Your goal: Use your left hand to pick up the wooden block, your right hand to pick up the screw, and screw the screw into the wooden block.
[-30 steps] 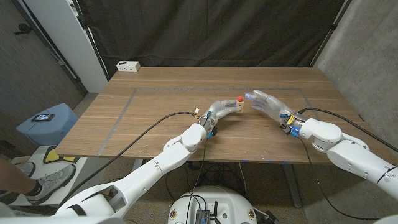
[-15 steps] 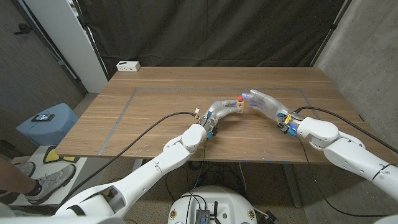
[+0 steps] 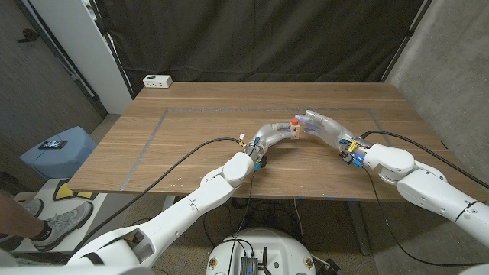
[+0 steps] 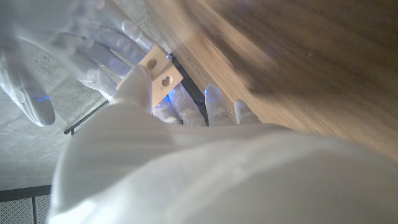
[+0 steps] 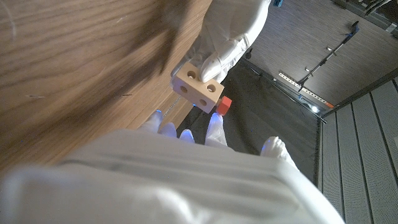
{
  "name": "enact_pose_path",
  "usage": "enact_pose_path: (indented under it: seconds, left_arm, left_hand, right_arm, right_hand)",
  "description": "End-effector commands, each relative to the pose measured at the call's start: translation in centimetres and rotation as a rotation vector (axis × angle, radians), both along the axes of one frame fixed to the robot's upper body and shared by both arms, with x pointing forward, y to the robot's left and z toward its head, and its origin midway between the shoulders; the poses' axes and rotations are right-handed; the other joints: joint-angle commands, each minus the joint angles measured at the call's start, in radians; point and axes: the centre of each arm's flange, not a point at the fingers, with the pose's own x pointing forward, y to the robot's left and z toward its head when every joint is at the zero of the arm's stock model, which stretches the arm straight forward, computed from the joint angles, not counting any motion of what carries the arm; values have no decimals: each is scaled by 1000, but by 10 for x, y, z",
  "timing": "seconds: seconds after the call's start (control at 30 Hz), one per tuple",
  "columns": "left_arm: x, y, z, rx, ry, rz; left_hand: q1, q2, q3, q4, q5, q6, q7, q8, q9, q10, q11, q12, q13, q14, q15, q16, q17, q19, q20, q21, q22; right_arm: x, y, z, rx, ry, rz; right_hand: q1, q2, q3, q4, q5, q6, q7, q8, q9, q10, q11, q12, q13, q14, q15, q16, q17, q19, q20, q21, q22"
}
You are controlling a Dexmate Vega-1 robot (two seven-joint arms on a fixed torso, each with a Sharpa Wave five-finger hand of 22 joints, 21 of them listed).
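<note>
My left hand (image 3: 269,136) grasps wooden block (image 3: 293,132), red screw (image 3: 295,121) on top; my right hand (image 3: 324,125) released, fingers spread beside block. White box (image 3: 157,80) at table (image 3: 183,145) far corner.

Wooden table (image 3: 191,141) carried taped rectangle outline (image 3: 164,122). White box (image 3: 157,80) sat at far left corner. Black curtain (image 3: 252,38) hung behind. Blue stool (image 3: 57,149) stood left of table, phone (image 3: 52,143) on it. Person's shoe (image 3: 65,223) showed near bottom left.
</note>
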Motion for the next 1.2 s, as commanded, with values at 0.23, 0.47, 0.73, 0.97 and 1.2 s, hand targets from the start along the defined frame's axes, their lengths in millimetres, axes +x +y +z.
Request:
enact_pose_path:
  seconds: [0.23,0.47,0.73,0.97,1.2]
  left_arm:
    - [0,1,0,-5,2,5]
    - [1,1,0,-2,4,4]
    - [3,2,1,-3,4,5]
    - [4,2,2,-3,4,4]
    - [5,2,3,-2,5,2]
  left_hand:
    - [-6,-2,9,-2,7,9,-1,7,3,-4,1,1,-1,-7,-73,5,2,-2,1,4,5]
    - [-6,-1,9,-2,7,9,-1,6,3,-4,1,2,-1,-7,-72,5,2,-3,1,4,5]
    - [-5,-1,10,-3,7,9,0,6,3,-4,1,2,-1,-8,-72,5,2,-2,3,4,5]
    - [-5,-1,10,-3,7,8,-1,6,3,-4,1,2,-1,-7,-73,5,2,-3,3,4,5]
    - [-6,-1,9,-2,7,8,-1,6,3,-4,1,2,-1,-7,-72,6,3,-2,2,4,5]
  right_arm:
    - [-2,2,-1,-5,3,4]
    - [-4,1,-2,-3,8,-3]
    - [-6,0,-4,-2,12,-11]
    - [-7,-1,-4,2,18,-18]
    - [-10,0,-5,5,22,-23]
  right_hand:
    - [0,2,6,6,5,12,-1,9,1,-116,2,6,3,-145,10,1,4,-1,5,5,4]
    - [1,3,7,5,5,17,-3,11,1,-115,0,7,3,-143,10,1,3,0,5,5,4]
    - [2,3,8,5,5,19,-3,11,1,-112,-1,8,3,-142,10,2,3,1,4,6,4]
    - [2,4,8,5,5,22,-5,12,1,-111,-1,9,3,-141,10,3,3,2,4,6,4]
    - [3,4,9,4,5,26,-5,13,1,-109,-2,10,3,-140,10,3,3,4,3,7,4]
